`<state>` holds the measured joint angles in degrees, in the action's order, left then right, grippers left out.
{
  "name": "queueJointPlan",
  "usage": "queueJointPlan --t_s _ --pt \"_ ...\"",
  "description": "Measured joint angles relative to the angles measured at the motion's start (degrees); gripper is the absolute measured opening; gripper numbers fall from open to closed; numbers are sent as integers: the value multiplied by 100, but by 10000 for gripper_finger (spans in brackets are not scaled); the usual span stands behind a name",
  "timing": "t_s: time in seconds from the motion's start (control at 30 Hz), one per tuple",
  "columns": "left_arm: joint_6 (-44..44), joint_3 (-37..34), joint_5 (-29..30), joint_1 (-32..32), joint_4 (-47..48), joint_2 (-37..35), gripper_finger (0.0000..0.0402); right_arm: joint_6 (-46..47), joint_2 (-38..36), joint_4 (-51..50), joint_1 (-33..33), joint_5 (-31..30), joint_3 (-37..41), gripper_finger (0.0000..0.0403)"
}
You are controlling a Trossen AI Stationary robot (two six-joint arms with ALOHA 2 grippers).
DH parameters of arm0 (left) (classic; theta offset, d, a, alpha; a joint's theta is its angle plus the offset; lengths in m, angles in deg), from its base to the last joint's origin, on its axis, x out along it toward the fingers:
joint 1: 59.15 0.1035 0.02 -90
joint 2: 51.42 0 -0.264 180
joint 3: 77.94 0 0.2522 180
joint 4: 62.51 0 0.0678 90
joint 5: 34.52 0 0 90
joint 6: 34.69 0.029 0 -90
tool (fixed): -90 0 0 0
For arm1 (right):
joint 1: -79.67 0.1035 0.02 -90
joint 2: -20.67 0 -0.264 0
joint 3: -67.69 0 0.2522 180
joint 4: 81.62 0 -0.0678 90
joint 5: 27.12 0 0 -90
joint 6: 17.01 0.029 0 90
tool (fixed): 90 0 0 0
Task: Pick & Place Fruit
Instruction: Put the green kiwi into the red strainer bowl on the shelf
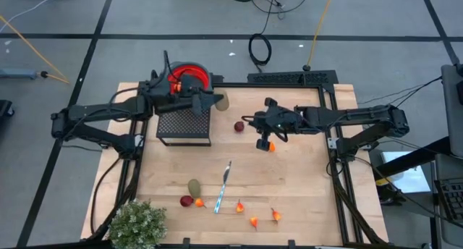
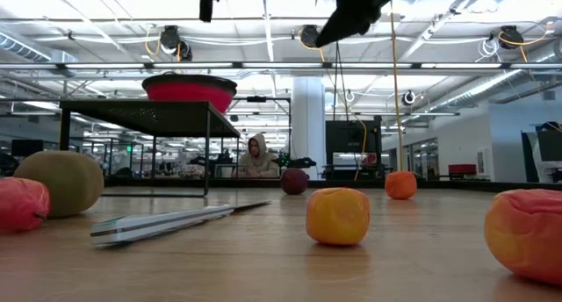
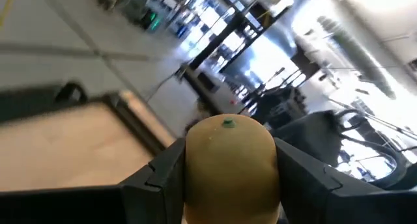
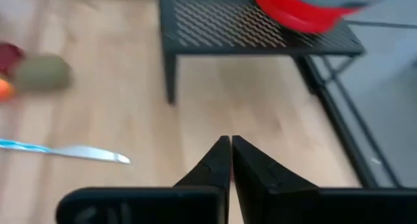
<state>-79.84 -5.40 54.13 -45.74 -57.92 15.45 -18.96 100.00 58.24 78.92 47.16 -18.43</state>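
L claw [image 3: 228, 185] clamped on olive-brown fruit [image 3: 229, 160], held above black mesh stand [image 1: 184, 124]. R claw [image 4: 230, 160] fully closed, looks empty; orange ball [image 1: 271, 146] right beside it on counter [image 1: 304, 184].

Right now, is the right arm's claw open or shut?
Shut. In the right wrist view the right gripper has its jaws pressed together, tips meeting, with nothing visible between them. It hangs above the table.

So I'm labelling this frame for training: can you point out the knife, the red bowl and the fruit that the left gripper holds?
knife [image 1: 223, 185]: high view, middle of the blade.
red bowl [image 1: 191, 74]: high view, its inside, on the mesh stand.
olive-brown fruit [image 3: 229, 162]: left wrist view, its front face, between the left gripper's fingers.
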Motion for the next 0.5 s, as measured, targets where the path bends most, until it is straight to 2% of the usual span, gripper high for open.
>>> queueJointPlan --t_s 0.2,0.3,0.5 --pt "-802 2 -856 258 -34 -81 184 -350 0 -805 -2 -1026 0 2" --pt "-1005 2 -1378 330 -354 -118 184 -466 0 -1358 -4 -1459 0 1" --pt "-1158 1 -2033 356 -1110 -153 184 -458 -75 -1816 -45 -1719 280 1"
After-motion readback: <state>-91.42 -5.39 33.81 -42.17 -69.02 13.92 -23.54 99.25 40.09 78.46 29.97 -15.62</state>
